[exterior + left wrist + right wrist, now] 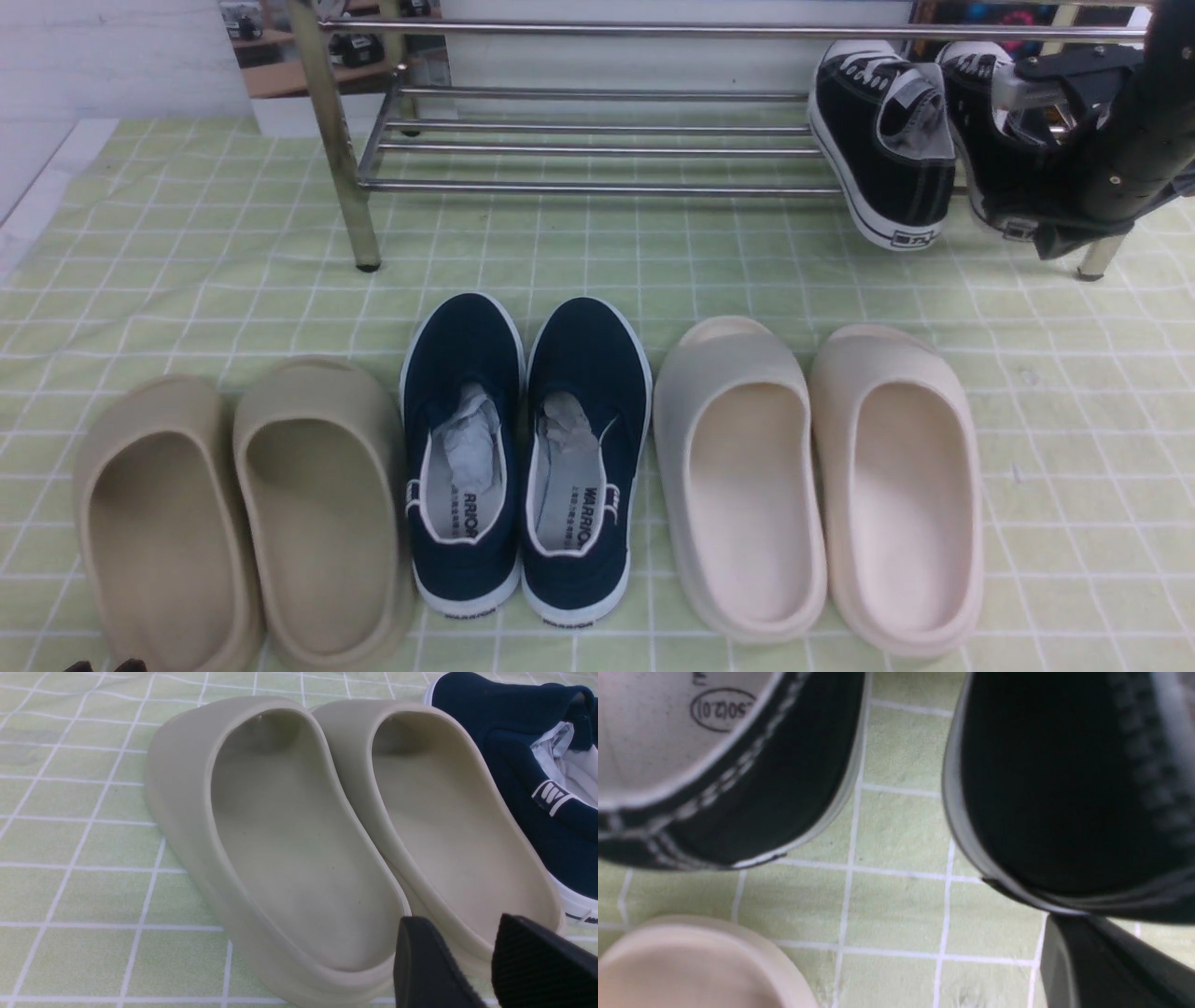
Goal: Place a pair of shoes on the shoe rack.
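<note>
Seating the pair looks like the step in hand. Right fingers are closed together, tips against the heel of the outer sneaker; whether they pinch any of it I cannot tell. That shoe and the inner sneaker lie toes-in on the lower bars at the right end of the shoe rack, heels overhanging the front bar and tipped downward. Next, I judge, comes a gentle push deeper or a clean withdrawal that drags no heel off. Behind the fingers the right wrist slants down over the rack's corner, hiding much of the outer sneaker. Left fingers, apart and empty, hover low over the tan slides on the table.
</note>
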`<move>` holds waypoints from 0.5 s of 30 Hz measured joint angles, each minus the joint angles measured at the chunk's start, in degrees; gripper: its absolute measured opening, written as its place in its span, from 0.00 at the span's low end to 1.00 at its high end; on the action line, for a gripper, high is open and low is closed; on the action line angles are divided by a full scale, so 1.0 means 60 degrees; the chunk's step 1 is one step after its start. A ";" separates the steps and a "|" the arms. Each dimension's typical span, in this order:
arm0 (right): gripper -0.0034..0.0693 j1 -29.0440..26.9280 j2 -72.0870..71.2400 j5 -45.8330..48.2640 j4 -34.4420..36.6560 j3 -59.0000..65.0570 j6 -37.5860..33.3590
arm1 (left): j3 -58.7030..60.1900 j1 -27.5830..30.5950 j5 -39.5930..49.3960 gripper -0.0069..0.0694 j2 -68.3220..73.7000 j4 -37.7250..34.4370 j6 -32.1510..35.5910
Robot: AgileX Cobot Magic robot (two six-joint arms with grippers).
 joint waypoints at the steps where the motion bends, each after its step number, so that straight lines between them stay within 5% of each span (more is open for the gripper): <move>1: 0.05 0.0000 -0.0223 0.0357 0.0000 0.0000 0.0002 | 0.0000 0.0000 0.0000 0.40 0.0000 0.0000 0.0000; 8: 0.05 0.0000 -0.2725 0.2092 0.0000 0.0624 -0.0123 | 0.0000 0.0000 0.0000 0.40 0.0000 0.0000 0.0000; 15: 0.06 0.0000 -0.7001 0.0614 0.0118 0.4264 0.0196 | 0.0000 0.0000 0.0000 0.40 0.0000 0.0000 0.0000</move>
